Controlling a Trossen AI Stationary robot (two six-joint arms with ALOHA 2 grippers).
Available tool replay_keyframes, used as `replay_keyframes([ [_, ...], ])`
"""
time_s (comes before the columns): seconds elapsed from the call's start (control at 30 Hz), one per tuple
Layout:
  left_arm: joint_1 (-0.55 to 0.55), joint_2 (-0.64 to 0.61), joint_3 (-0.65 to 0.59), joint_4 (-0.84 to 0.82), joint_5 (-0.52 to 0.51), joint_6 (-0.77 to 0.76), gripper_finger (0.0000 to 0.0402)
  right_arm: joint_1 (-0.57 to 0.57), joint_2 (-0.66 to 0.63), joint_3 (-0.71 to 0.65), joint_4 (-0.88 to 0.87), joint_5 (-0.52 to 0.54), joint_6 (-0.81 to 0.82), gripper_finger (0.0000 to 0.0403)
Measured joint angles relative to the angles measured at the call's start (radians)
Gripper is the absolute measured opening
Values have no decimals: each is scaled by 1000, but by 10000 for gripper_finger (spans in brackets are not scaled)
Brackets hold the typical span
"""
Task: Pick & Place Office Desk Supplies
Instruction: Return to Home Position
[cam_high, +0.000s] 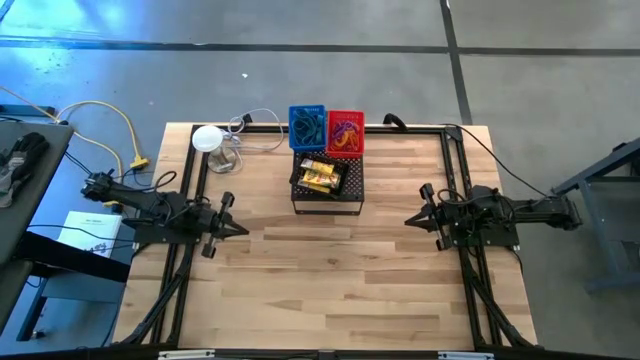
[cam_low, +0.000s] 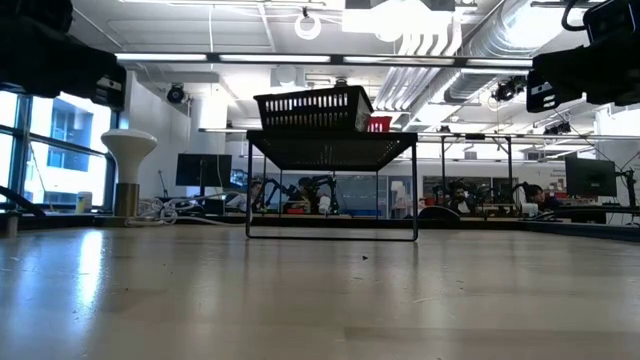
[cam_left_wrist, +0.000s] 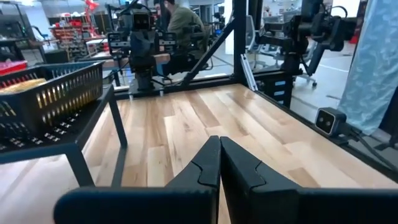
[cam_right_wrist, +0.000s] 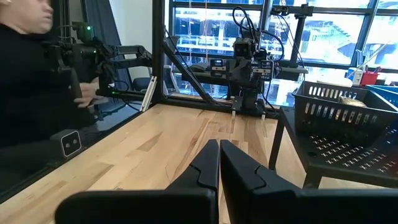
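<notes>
Yellow-and-red packets (cam_high: 320, 176) lie in a black mesh basket (cam_high: 345, 178) on a black mesh stand (cam_low: 332, 150) at the table's far middle. Behind it stand a blue basket (cam_high: 307, 125) and a red basket (cam_high: 345, 133), each holding tangled rubber-band loops. My left gripper (cam_high: 243, 229) hovers shut and empty at the table's left, pointing level toward the middle. My right gripper (cam_high: 408, 220) hovers shut and empty at the right, facing it. The wrist views show each pair of fingers closed, left (cam_left_wrist: 219, 163) and right (cam_right_wrist: 219, 165), with the black basket (cam_left_wrist: 53, 93) (cam_right_wrist: 342, 112) off to one side.
A white round object (cam_high: 208, 138) with a thin cable stands at the far left of the table. A black frame rail (cam_high: 450, 170) runs along the table's sides. Bare wood (cam_high: 330, 280) lies between and in front of the arms. A person (cam_right_wrist: 25, 74) stands beyond the table's near edge.
</notes>
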Motion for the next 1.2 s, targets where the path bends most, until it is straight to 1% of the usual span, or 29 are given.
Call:
replay_keyframes([
  [0.2, 0, 0, 0, 1, -1, -56, 0, 0, 0, -1, 0, 0, 0, 2],
  [1.2, 0, 0, 0, 3, -2, -55, 0, 0, 0, -2, -1, 0, 0, 2],
])
